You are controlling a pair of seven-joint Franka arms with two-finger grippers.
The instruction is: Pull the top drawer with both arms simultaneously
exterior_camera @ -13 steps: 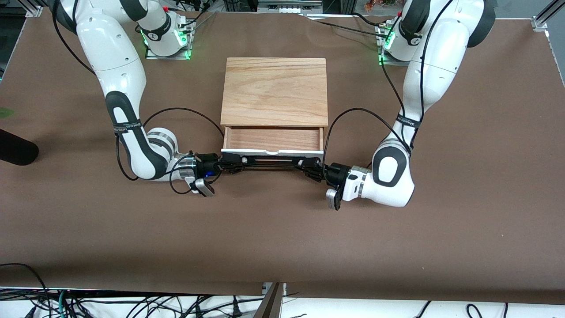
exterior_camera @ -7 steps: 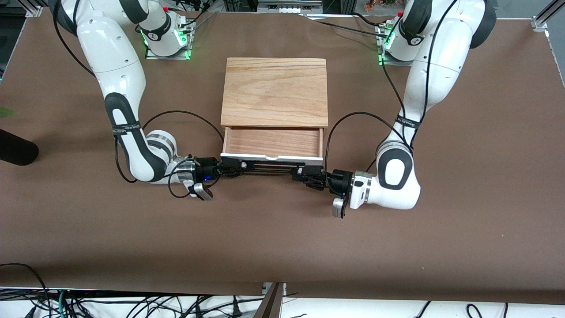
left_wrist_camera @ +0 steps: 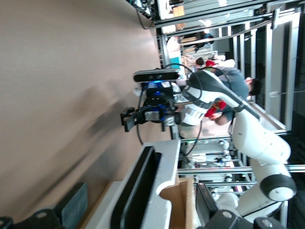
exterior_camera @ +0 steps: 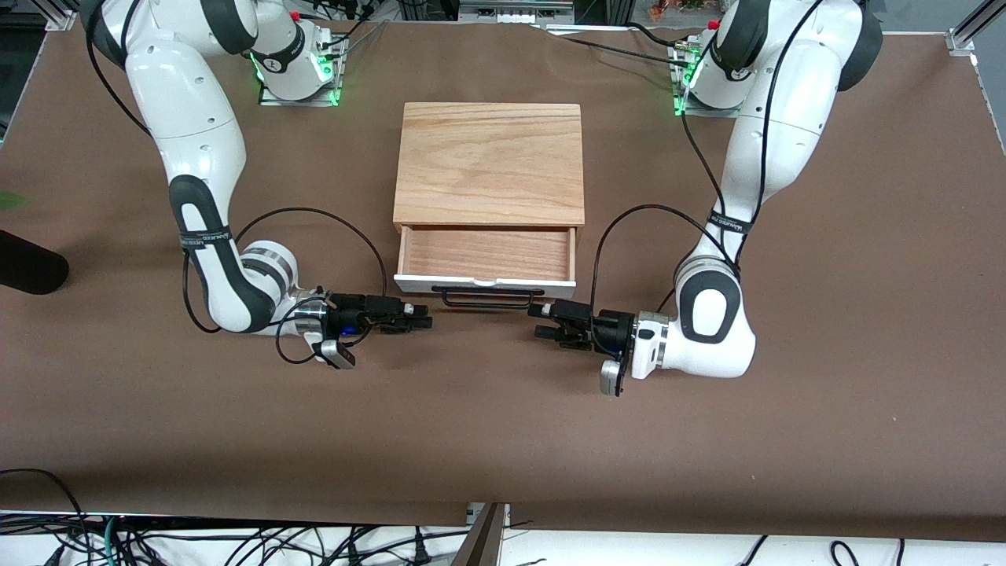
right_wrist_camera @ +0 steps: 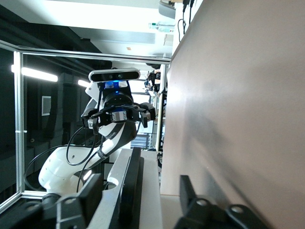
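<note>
Both grippers have let go of the top drawer [exterior_camera: 485, 259], which stands pulled out from under the cabinet's wooden top [exterior_camera: 489, 163], so the pull looks finished. The left gripper [exterior_camera: 542, 321] and right gripper [exterior_camera: 422, 317] (each with jaws spread, holding nothing) now sit just off either end of the black handle [exterior_camera: 492, 298]. Anything below the drawer is hidden.

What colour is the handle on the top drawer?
Black. The thin wire handle on the top drawer shows best in the front view.
</note>
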